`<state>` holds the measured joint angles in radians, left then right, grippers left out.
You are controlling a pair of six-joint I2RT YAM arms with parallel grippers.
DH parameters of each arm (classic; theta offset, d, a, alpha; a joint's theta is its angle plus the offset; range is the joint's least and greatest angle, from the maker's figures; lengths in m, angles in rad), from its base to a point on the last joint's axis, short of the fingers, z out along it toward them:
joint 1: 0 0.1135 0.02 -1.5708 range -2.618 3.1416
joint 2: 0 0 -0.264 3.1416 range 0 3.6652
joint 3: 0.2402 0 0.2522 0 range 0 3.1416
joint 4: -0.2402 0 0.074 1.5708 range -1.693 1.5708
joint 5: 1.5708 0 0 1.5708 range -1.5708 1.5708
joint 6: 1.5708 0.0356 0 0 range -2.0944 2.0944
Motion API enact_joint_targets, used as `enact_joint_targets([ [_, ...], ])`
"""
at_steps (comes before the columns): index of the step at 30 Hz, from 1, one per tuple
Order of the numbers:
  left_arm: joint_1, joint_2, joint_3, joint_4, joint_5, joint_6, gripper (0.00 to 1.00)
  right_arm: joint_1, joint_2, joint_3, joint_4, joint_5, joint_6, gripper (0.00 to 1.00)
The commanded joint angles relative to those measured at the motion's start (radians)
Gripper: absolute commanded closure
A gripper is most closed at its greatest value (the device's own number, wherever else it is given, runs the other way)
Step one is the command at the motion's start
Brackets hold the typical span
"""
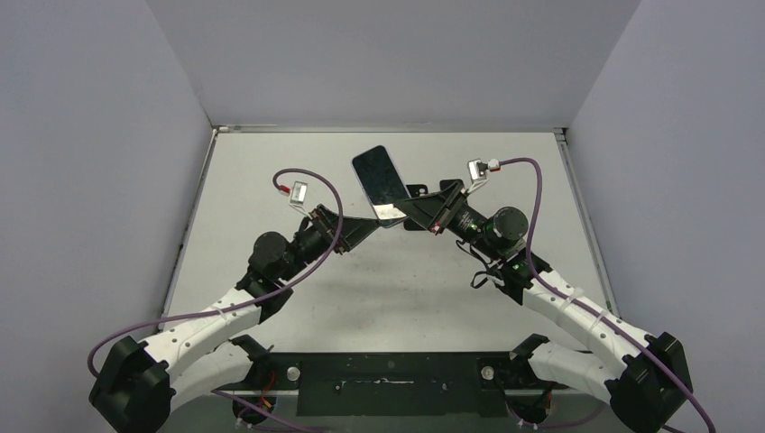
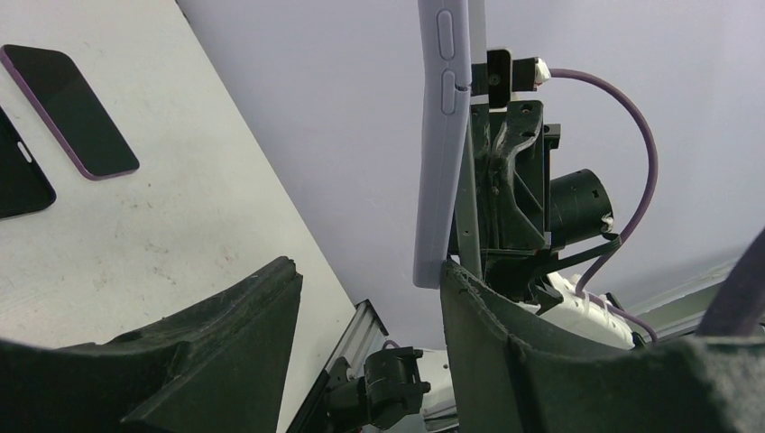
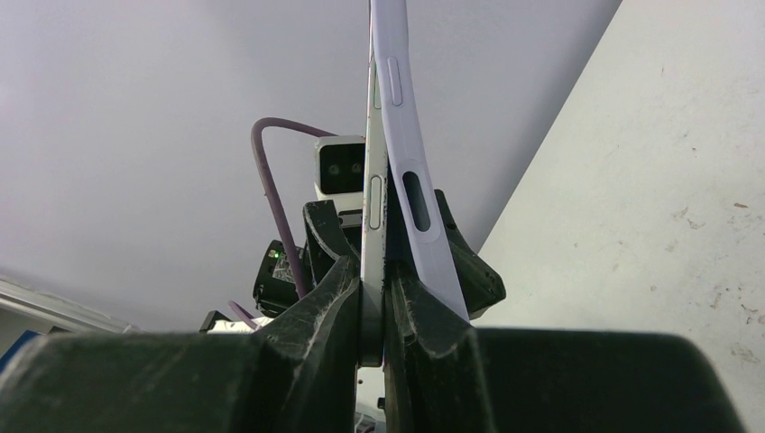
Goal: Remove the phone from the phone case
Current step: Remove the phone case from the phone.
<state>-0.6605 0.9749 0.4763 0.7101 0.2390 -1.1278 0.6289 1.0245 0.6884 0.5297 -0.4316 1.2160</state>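
Grey walls close around a scuffed white table point(image 1: 271, 307), and above its middle the phone point(image 1: 377, 180) hangs in the air, glossy dark glass facing up. From overhead the case barely shows. The right wrist view reveals it: a soft lilac case point(image 3: 408, 180) bowing away from the phone's thin metal edge. The right gripper point(image 3: 374, 302) is clamped tight on that edge, one rough black finger wedged between phone and case. The left gripper point(image 2: 368, 271) is partly open at the phone's lower end, gripping nothing, one fingertip touching the case. The left wrist view shows a purple-rimmed slab point(image 2: 72, 113) and a black slab point(image 2: 18, 176) (phones, by their shape) lying flat on the table.
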Motion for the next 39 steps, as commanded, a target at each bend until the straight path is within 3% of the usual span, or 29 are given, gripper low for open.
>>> enact_joint_targets([
  [1,-0.013,0.002,0.039,0.069,-0.009,0.028,0.44,-0.001,-0.034,0.022,0.135,0.004,-0.003,1.00],
  [10,-0.023,0.026,0.060,0.101,-0.017,0.028,0.45,0.000,-0.019,0.029,0.123,-0.029,-0.009,1.00],
  [16,-0.023,0.065,0.093,0.100,-0.030,0.029,0.53,0.002,-0.012,0.032,0.092,-0.064,-0.023,1.00],
  [21,-0.023,0.086,0.104,0.110,-0.044,0.027,0.67,0.002,-0.007,0.041,0.060,-0.086,-0.046,1.00],
  [28,-0.022,0.091,0.120,0.063,-0.096,0.038,1.00,0.002,-0.006,0.067,-0.033,-0.113,-0.112,1.00],
  [39,-0.001,0.096,0.177,-0.118,-0.250,0.089,1.00,0.000,0.003,0.069,-0.115,-0.185,-0.170,1.00],
])
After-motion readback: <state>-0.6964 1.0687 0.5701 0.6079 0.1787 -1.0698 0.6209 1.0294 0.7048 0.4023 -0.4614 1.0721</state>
